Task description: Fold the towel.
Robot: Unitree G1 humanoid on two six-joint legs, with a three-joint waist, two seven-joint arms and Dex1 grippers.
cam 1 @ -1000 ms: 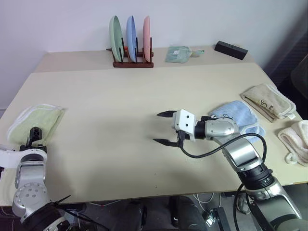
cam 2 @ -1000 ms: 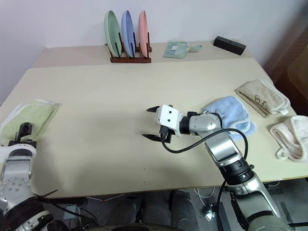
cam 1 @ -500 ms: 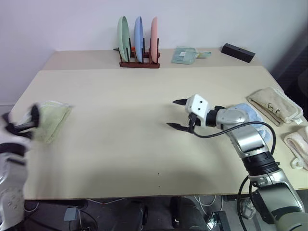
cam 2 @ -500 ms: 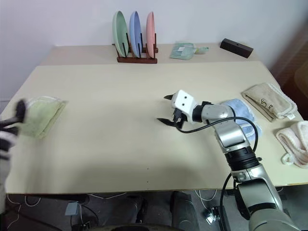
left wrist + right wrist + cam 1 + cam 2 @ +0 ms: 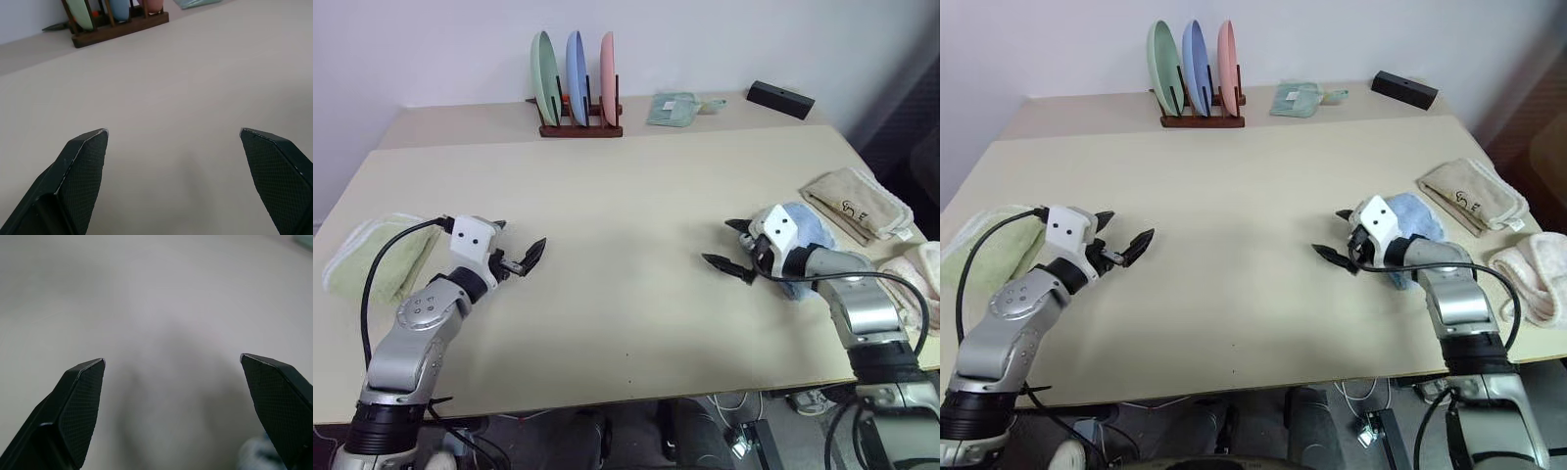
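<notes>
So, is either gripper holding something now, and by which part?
Nothing is held. The left gripper and right gripper are open above the beige wooden table.

Two silver-grey metal robot arms with rounded joints, black cables looping alongside. Each ends in a white boxy wrist block and a gripper: left gripper (image 5: 516, 250), right gripper (image 5: 728, 251), black pointed textured fingers.
</notes>
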